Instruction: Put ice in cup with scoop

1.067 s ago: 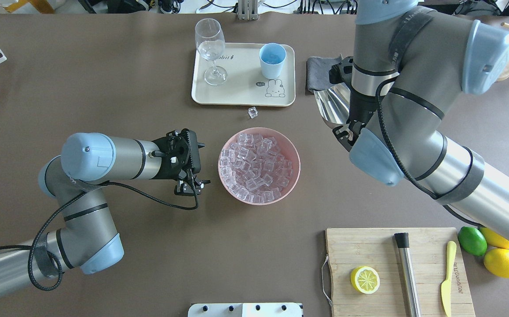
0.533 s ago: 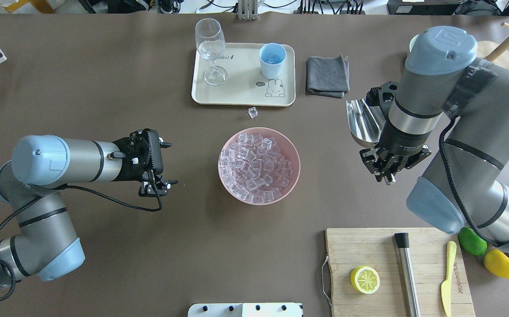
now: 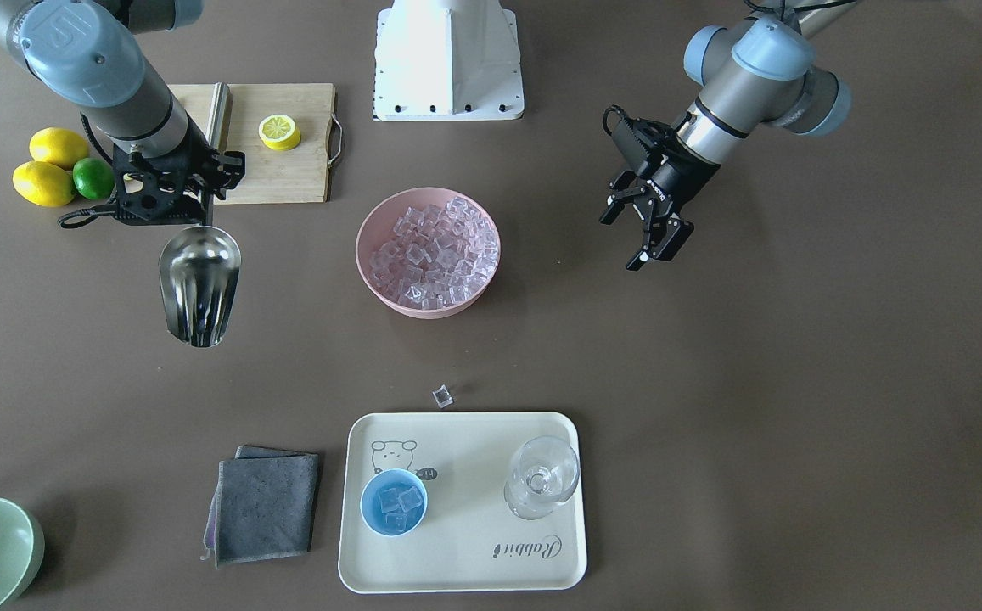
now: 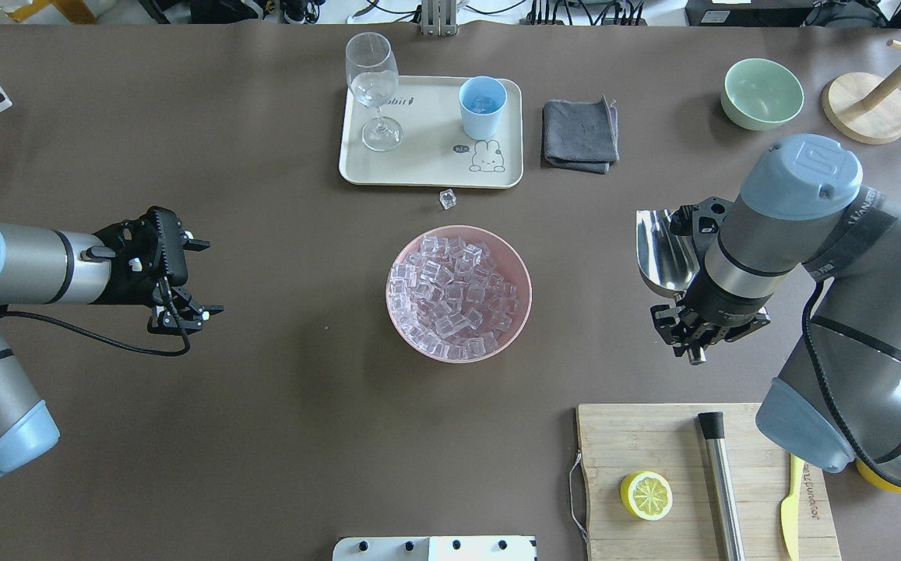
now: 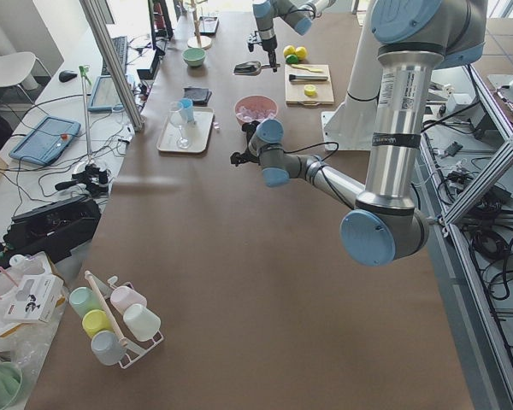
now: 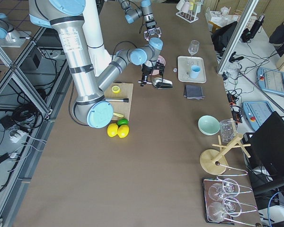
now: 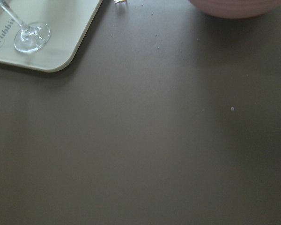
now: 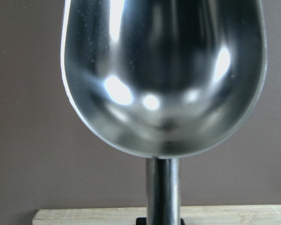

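The empty scoop [image 4: 662,249] is grasped by its handle in the clenched right gripper [image 4: 695,343], well off the pink bowl [image 4: 524,265] of ice [image 4: 454,294]. The cup [image 4: 483,107], holding a few cubes, stands beyond the bowl. Cubes could be spilled if a full load is carried tilted; one stray cube [image 4: 447,199] already lies just beyond the bowl. Since half a second ago, the spread, empty left gripper [image 3: 659,246] has been drawn farther from the bowl.

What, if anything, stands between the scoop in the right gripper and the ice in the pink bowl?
Nothing visible does. The right gripper holds the empty scoop above bare table beside the pink bowl of ice; the stray cube lies off by the tray.
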